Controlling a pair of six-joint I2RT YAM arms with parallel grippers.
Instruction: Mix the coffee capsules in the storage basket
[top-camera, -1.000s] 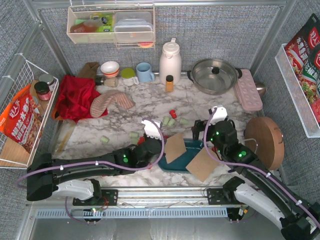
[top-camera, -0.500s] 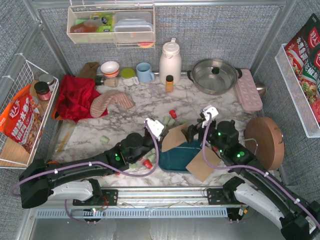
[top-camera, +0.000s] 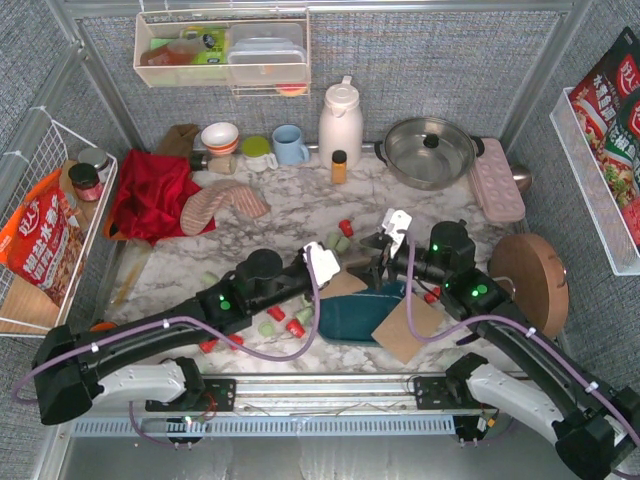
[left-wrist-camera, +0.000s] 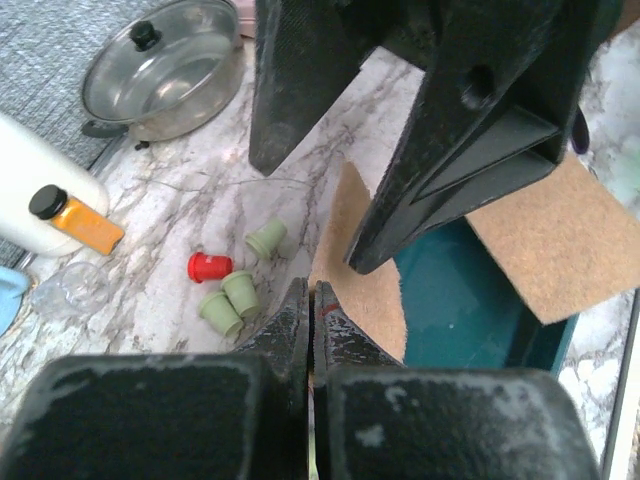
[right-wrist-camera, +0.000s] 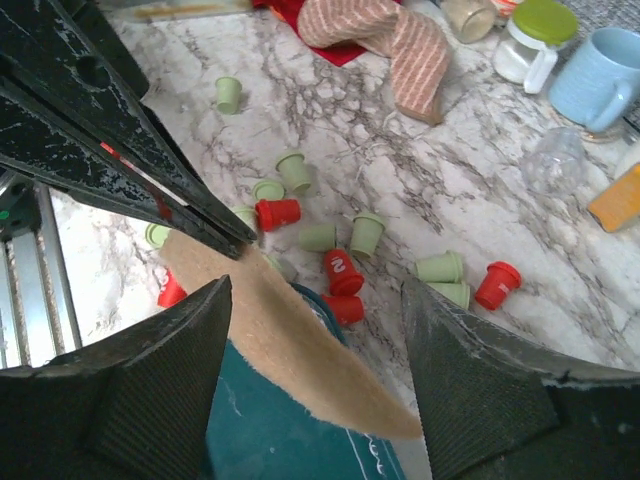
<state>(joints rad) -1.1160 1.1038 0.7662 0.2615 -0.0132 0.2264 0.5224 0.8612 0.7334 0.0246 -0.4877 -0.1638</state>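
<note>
Sitting front-centre on the marble tabletop (top-camera: 300, 215): storage basket (top-camera: 352, 318), teal, between the two arms. One cardboard sheet (left-wrist-camera: 365, 285) leans over its left end, a second cardboard sheet (top-camera: 408, 327) lies across its near-right corner.

Left gripper (left-wrist-camera: 311, 296): jaws pressed together, pinching the edge of the first cardboard sheet. Right gripper (right-wrist-camera: 315, 283): jaws spread wide, the free end of that sheet between them but not yet gripped, hovering over the basket's far rim.

Coffee capsules (right-wrist-camera: 340, 270): red and pale green, scattered loose on the marble. One cluster is just beyond the basket's far edge, more lie off its left end under the left arm, and a couple of red ones sit by the right arm. Can't tell whether any are inside; the bit of basket floor that shows is bare teal.

Back row, left to right:
- red cloth (top-camera: 150, 195) with a striped cloth (top-camera: 225, 205) beside it
- bowl (top-camera: 220, 135)
- blue mug (top-camera: 290, 145)
- white jug (top-camera: 340, 120)
- amber bottle (top-camera: 339, 167)
- lidded steel pot (top-camera: 430, 152)
- pink tray (top-camera: 497, 182)

Round wooden board (top-camera: 530, 285) is at the right edge.

Enclosure: grey woven walls (top-camera: 430, 60) on a metal frame.
- Left wall: wire rack (top-camera: 55, 130) holding a snack bag (top-camera: 40, 245).
- Back wall: clear shelf (top-camera: 150, 70).
- Right wall: white rack (top-camera: 590, 190) with red packets (top-camera: 610, 110).
</note>
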